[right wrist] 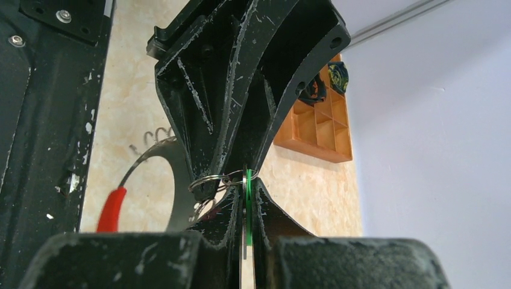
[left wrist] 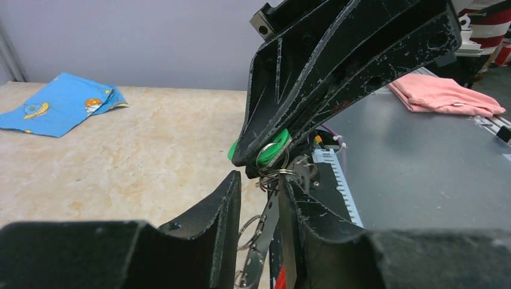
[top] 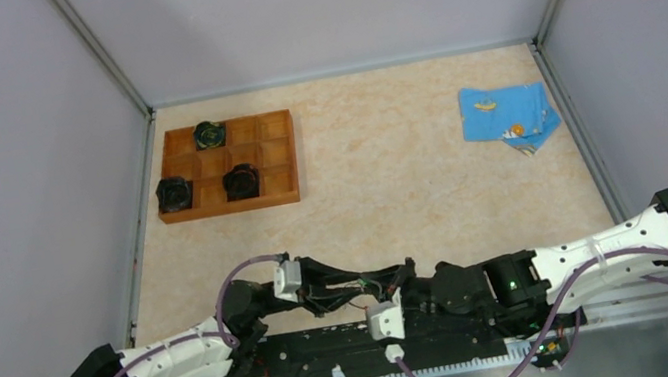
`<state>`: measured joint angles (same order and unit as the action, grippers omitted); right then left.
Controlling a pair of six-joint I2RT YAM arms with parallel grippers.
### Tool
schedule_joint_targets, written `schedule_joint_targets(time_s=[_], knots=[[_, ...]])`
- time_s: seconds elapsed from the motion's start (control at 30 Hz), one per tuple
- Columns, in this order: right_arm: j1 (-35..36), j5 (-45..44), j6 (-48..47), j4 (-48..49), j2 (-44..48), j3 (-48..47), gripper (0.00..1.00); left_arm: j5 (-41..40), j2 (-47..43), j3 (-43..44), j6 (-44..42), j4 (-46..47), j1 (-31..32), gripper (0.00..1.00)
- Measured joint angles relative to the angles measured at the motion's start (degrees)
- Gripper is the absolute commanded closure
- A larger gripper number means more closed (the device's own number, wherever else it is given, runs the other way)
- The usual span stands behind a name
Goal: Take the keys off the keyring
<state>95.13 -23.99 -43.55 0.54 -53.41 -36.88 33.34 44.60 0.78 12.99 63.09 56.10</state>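
— Where is the key?
— Up off the bench [top: 389,180], at the near edge where the two arms meet nose to nose. The small silvery key with the bright green head [left wrist: 269,152] is pinched by that head in the right tool [right wrist: 246,183], whose jaws are closed right down on it.
— And the ring?
— The large thin grey metal keyring with the short red section [right wrist: 176,192] hangs just beside the key, with a couple of small wire split rings [left wrist: 272,175] bunched between the two. Its flat band runs down between the fingers of the left tool [left wrist: 260,189].
— So the left tool has it clamped?
— I cannot tell. Its jaws stand partly open and the band slants across the gap. It lies against one finger near the tip, but neither wrist view shows whether both fingers press on it.
— Anything else on the bench?
— An orange-brown wooden tray of square compartments [top: 280,162] sits at the far left, with chunky black round pucks [top: 175,193] in three of its compartments. A folded blue patterned cloth [top: 505,111] lies at the far right. Both are well apart from the arms.
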Motion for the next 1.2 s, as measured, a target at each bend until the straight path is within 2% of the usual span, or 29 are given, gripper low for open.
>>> schedule_joint_targets(time_s=[0.2, 0.6, 0.87, 1.2], knots=[[0.0, -0.2, -0.4, 0.5, 0.0, 0.1, 1.0, -0.4, 2.6, 0.0, 1.1, 3.4, 0.0, 0.73], [0.1, -2.5, -1.0, 2.6, 0.4, 0.6, 1.0, -3.8, 2.6, 0.0, 3.4, 4.3, 0.0, 0.99], [0.2, -5.6, -1.4, 2.8, 0.0, 0.9, 1.0, -8.2, -0.5, 0.0, 6.7, 0.2, 0.2, 1.0], [0.5, -9.0, -1.3, -1.4, -2.1, 0.9, 1.0, -13.7, -1.3, 0.0, 14.6, -7.6, 0.2, 1.0]])
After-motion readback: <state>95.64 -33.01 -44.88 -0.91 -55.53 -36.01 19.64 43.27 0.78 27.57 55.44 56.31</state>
